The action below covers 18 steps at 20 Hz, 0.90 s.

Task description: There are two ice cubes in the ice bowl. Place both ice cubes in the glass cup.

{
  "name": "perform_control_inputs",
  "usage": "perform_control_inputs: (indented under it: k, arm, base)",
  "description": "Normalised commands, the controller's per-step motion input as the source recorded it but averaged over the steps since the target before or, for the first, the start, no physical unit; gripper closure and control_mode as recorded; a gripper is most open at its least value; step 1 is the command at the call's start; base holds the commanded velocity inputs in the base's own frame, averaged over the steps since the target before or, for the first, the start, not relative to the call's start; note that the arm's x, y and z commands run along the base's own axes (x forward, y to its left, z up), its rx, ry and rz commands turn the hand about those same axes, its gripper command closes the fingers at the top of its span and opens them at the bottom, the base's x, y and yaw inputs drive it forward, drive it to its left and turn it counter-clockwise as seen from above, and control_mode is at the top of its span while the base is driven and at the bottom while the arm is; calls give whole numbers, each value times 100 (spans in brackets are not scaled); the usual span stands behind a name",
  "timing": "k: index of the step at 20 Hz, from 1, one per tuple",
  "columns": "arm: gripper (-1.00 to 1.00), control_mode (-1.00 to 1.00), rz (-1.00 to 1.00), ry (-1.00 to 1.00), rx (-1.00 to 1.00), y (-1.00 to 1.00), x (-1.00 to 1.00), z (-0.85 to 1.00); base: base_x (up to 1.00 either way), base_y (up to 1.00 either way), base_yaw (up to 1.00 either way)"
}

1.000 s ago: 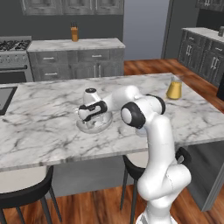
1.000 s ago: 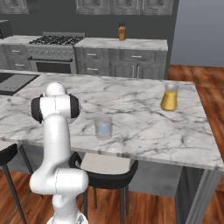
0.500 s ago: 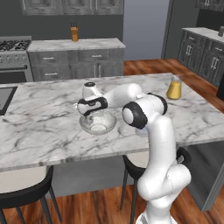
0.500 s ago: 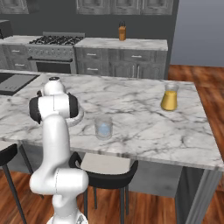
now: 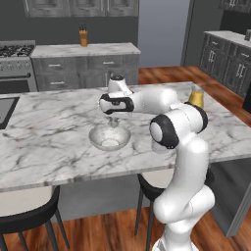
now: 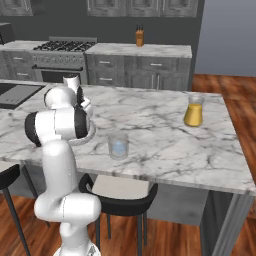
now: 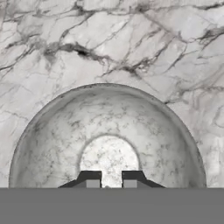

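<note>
Marble desk [image 5: 49, 142] steady. Claw [image 7: 111, 180] clenched above ice bowl [image 5: 109, 137]; cube between tips unconfirmed. Lift vertically, then carry to glass cup [image 6: 118, 145].

My two base cams sit behind the arm, left and right, looking forward and down; both share the marble surface [image 5: 49, 142] and bowl [image 5: 110, 138]. My hand cam looks straight down, close over the bowl [image 7: 105, 131].
</note>
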Motion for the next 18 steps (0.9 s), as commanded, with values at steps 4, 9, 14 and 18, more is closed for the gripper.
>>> perform_control_inputs:
  k: [4,9,14,18]
  arm:
    - [100,-100,-10,4,0,-100,-53,41]
    - [100,-100,-13,8,0,-100,-52,38]
    - [100,-100,-14,12,0,-100,-24,23]
    - [100,-100,-13,11,0,-100,0,-1]
  base:
    - [0,0,0]
    - [0,0,0]
    - [0,0,0]
    - [0,0,0]
